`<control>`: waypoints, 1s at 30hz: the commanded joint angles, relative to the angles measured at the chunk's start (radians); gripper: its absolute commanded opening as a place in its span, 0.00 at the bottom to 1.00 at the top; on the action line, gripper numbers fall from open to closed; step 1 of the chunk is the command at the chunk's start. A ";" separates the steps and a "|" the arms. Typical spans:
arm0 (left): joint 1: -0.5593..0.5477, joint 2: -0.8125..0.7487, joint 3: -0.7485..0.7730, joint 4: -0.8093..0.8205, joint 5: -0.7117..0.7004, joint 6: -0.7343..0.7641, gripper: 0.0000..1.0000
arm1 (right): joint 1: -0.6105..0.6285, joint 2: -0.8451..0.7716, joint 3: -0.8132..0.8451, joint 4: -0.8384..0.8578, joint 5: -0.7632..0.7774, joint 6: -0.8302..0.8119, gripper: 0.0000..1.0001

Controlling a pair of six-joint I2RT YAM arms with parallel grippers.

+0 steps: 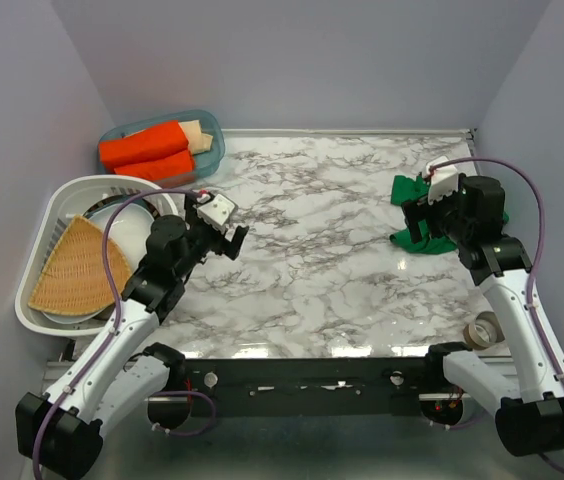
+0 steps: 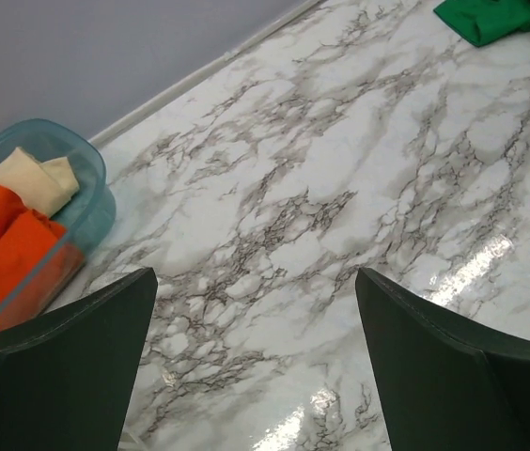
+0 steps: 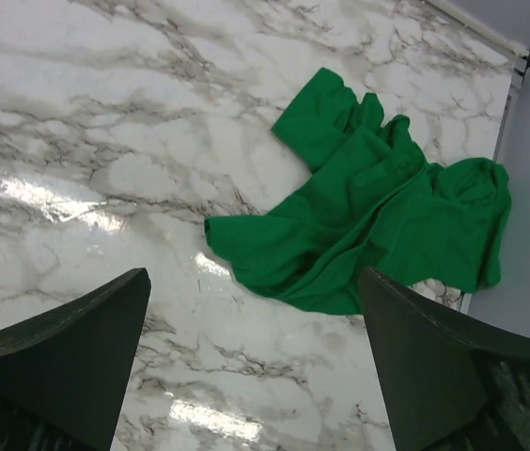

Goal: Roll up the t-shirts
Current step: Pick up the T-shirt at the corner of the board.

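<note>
A dark green t-shirt (image 3: pixel 368 221) lies crumpled and unrolled on the marble table at the far right (image 1: pixel 403 189). My right gripper (image 1: pixel 420 218) hovers over it, open and empty (image 3: pixel 254 287), with the shirt's near edge just beyond the fingertips. My left gripper (image 1: pixel 230 238) hangs open and empty above the left half of the table (image 2: pixel 256 291). Two orange-red rolled t-shirts (image 1: pixel 147 152) and a beige roll (image 1: pixel 198 134) lie in a clear blue bin (image 1: pixel 216 150) at the far left. The left wrist view shows the orange-red rolls (image 2: pixel 2 254), the beige roll (image 2: pixel 35 178) and the green t-shirt (image 2: pixel 486 19).
A white basket (image 1: pixel 92 182) stands at the left edge, holding a tan woven fan-shaped piece (image 1: pixel 77 265). A roll of tape (image 1: pixel 484 330) sits by the right arm near the front edge. Walls close in the back and both sides.
</note>
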 commanded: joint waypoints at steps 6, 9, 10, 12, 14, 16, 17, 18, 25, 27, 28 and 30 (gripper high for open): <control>-0.003 0.021 0.014 -0.005 0.127 -0.016 0.99 | -0.001 0.158 0.157 -0.197 -0.285 -0.196 1.00; -0.004 0.030 0.024 -0.008 0.154 0.007 0.99 | -0.003 0.267 0.214 -0.166 -0.168 -0.063 0.99; -0.004 0.045 0.030 -0.012 0.148 0.007 0.99 | -0.004 0.281 0.216 -0.154 -0.156 -0.092 0.98; -0.006 0.068 0.049 -0.049 0.125 0.001 0.99 | -0.004 0.313 0.231 -0.151 -0.163 -0.149 0.92; -0.009 0.113 0.095 -0.104 0.127 0.020 0.99 | -0.007 0.406 0.275 -0.186 -0.165 -0.204 0.82; -0.010 0.153 0.132 -0.189 0.174 0.052 0.99 | -0.023 0.529 0.378 -0.270 -0.175 -0.240 0.70; -0.012 0.159 0.148 -0.195 0.174 0.040 0.99 | -0.039 0.574 0.413 -0.287 -0.171 -0.240 0.68; -0.013 0.161 0.150 -0.181 0.174 0.023 0.99 | -0.046 0.609 0.462 -0.297 -0.162 -0.237 0.66; -0.015 0.200 0.169 -0.175 0.222 -0.019 0.99 | -0.113 0.867 0.639 -0.240 0.001 -0.228 0.58; -0.015 0.207 0.172 -0.181 0.228 0.001 0.99 | -0.176 0.928 0.688 -0.261 0.018 -0.206 0.58; -0.015 0.219 0.173 -0.180 0.233 0.006 0.99 | -0.193 0.948 0.709 -0.278 0.025 -0.189 0.58; -0.015 0.231 0.182 -0.169 0.236 0.010 0.99 | -0.242 0.990 0.775 -0.323 0.018 -0.180 0.58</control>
